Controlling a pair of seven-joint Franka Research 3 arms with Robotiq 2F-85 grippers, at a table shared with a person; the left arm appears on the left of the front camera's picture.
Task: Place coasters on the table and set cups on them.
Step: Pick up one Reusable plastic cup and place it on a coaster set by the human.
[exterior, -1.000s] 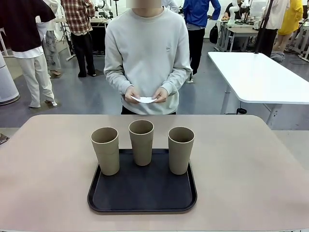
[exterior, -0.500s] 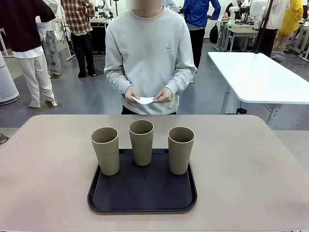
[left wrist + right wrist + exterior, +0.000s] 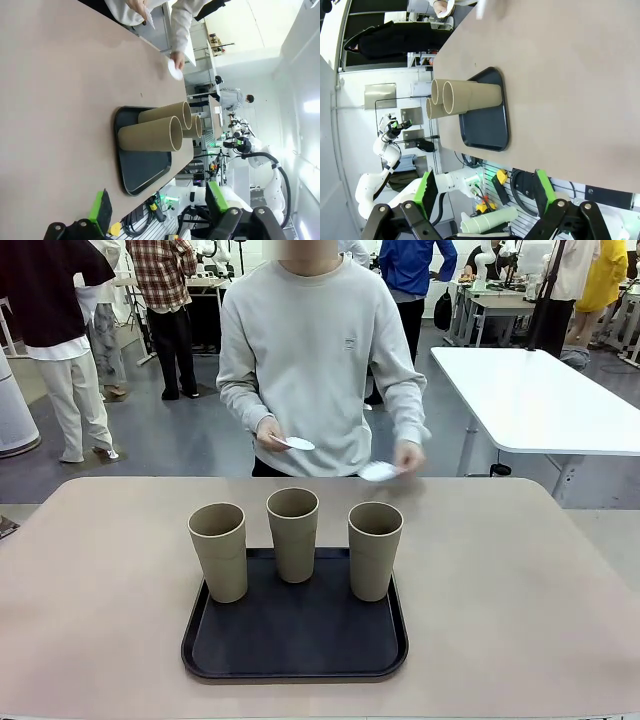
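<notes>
Since the earlier frame, one hand (image 3: 408, 455) of the person has parted from the other and swung down toward the far edge of the table (image 3: 520, 580), carrying a single coaster (image 3: 378, 472) just above it, presumably to lay it down. The other hand (image 3: 270, 432) keeps the spare coasters (image 3: 299, 444) at waist level. Three cups (image 3: 293, 533) stand upright on the black tray (image 3: 295, 650), likely staged until coasters are down; left gripper (image 3: 159, 197) and right gripper (image 3: 486, 186) hang back, fingers wide apart, holding nothing
</notes>
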